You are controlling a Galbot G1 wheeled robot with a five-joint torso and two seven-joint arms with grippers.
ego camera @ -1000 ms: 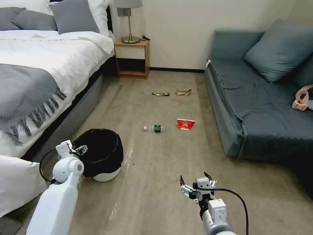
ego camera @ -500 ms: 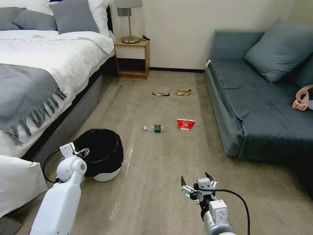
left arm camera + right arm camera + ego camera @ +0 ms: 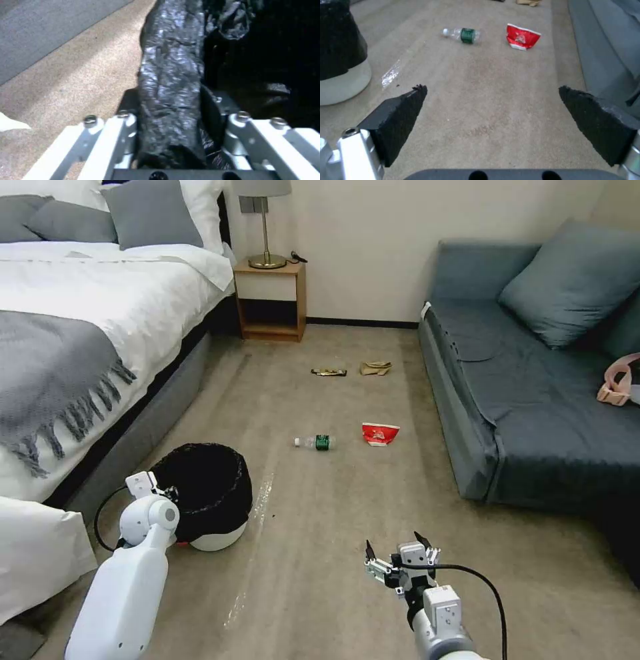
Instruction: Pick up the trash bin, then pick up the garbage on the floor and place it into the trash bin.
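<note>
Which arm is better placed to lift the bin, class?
The left. Its gripper already straddles the bag-covered rim of the bin. The right gripper hangs open over bare floor, well off to the side.

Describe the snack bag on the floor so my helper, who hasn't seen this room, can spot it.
Start at the blue-grey sofa on the right. On the carpet just off its front edge lies the snack bag, beside the clear bottle. It is the sole red-and-white piece of litter, crumpled.
</note>
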